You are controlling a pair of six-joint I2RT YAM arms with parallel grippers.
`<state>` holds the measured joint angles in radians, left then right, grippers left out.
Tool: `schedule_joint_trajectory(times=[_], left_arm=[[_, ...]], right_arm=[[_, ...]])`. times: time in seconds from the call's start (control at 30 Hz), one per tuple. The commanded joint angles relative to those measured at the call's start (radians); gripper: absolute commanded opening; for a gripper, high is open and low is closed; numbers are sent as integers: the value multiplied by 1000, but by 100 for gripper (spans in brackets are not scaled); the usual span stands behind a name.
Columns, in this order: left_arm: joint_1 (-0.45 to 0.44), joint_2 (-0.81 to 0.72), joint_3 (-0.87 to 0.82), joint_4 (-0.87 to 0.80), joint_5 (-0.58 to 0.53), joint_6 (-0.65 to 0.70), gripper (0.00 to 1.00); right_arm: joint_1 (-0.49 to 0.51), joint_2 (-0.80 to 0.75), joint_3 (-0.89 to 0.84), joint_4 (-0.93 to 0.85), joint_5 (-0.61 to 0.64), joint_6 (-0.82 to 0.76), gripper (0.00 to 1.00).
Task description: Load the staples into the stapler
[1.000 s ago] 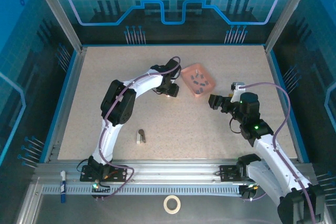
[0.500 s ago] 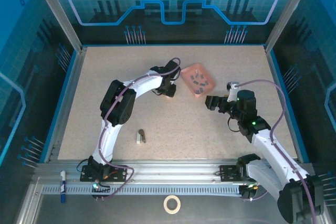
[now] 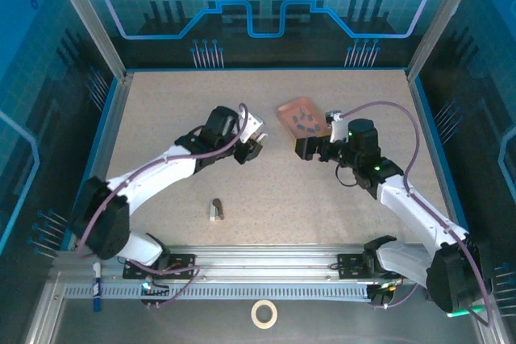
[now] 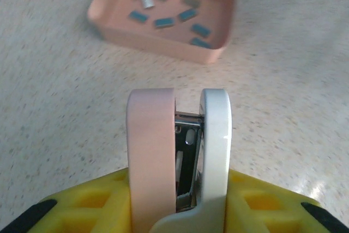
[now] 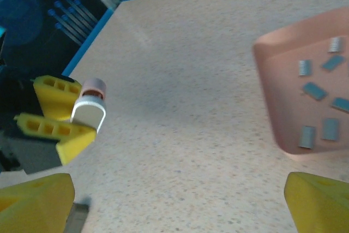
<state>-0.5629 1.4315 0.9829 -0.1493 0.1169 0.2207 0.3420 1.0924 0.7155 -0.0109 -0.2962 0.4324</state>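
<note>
Left gripper, clamping what appears to be the small white-pink plastic stapler, has risen; right gripper, wide and empty, has advanced toward the dark-grey metal staples.

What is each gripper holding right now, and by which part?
Left gripper clamps the stapler by its rear end, the front sticking out past the fingers; right gripper is open, holding nothing.

Nine staples are lying in one pink tray; one white stapler is being held aloft, and one small dark object is sitting on the tabletop.
</note>
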Motion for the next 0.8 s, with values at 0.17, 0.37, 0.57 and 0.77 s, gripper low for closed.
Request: schedule_joint_trajectory(times=[0.17,0.37,0.57,0.77], left_arm=[[-29,-222,-324,440,101,326,37],[-58,-241,-352,467,67,382,37],[-63,-237,-360,496,53,378,37],[-67,-236,-365,517,61,364,37]], right_arm=[[115,55,35,137,-138,104,100],[205,81,12,191,-121,170,90],[255,96,17,171,-118,169,76],[277,102,19,171,-72,160,63]])
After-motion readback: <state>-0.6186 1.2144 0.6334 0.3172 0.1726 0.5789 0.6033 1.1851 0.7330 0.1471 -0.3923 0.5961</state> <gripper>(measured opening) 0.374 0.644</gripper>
